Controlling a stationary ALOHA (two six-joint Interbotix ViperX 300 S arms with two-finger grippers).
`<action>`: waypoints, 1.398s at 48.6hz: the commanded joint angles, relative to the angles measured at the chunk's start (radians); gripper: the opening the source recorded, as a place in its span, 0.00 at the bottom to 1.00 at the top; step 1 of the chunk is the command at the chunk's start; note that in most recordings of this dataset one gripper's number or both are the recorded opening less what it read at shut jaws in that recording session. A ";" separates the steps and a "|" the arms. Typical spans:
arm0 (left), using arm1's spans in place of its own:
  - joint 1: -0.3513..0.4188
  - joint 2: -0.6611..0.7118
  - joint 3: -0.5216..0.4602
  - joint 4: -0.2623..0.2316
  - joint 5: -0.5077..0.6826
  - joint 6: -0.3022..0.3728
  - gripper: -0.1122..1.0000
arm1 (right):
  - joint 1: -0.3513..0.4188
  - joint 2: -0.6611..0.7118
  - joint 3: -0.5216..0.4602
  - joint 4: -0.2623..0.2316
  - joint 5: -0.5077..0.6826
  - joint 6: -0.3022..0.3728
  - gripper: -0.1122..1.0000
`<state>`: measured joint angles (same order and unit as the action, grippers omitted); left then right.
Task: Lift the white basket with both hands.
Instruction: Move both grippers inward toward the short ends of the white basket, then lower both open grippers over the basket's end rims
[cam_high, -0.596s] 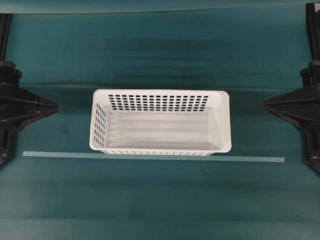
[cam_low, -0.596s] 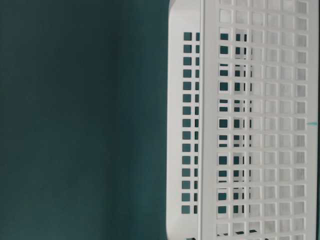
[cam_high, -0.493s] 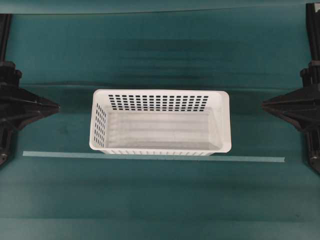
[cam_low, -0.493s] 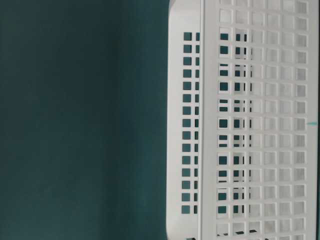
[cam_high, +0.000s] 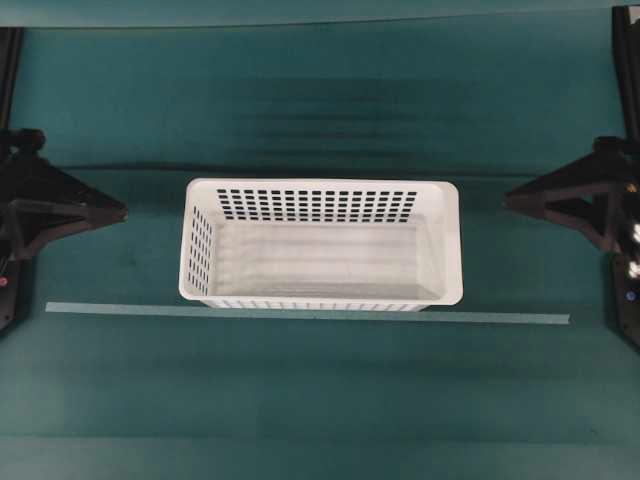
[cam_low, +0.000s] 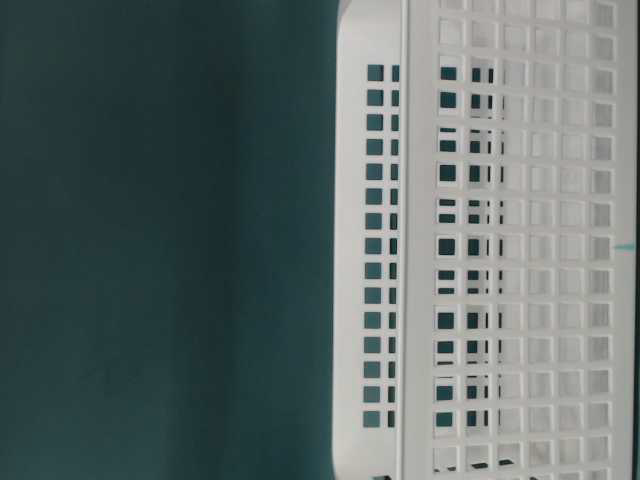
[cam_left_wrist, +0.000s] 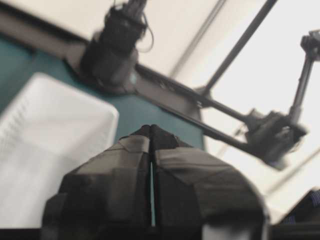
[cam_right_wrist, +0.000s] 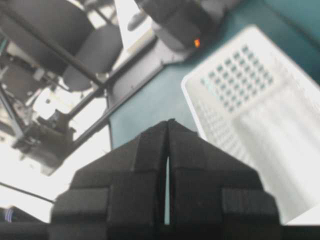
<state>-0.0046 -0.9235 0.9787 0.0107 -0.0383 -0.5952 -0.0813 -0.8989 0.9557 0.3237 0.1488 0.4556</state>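
While both arms sit well apart from the white basket (cam_high: 320, 243), step = approach not begun | basket: centred on green surface (cam_high: 320, 400), untouched | left gripper (cam_high: 118, 211) jaws closed, empty | right gripper (cam_high: 512, 199) jaws closed, empty, tips facing basket ends | next: open jaws, reach rim.

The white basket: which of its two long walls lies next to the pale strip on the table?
The long wall of the white basket at the bottom of the overhead view. The pale strip runs along its foot; the opposite long wall faces bare green table.
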 joint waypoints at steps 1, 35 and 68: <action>-0.003 0.049 -0.072 0.003 0.041 -0.126 0.06 | -0.020 0.075 -0.083 0.005 0.094 0.072 0.12; 0.029 0.308 -0.258 0.011 0.557 -0.744 0.06 | -0.129 0.393 -0.319 -0.155 0.778 0.646 0.12; 0.058 0.468 -0.319 0.012 0.801 -0.758 0.07 | -0.120 0.557 -0.344 -0.161 0.851 0.617 0.18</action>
<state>0.0552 -0.4709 0.6796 0.0184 0.7670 -1.3576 -0.2040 -0.3728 0.6182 0.1641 1.0155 1.0738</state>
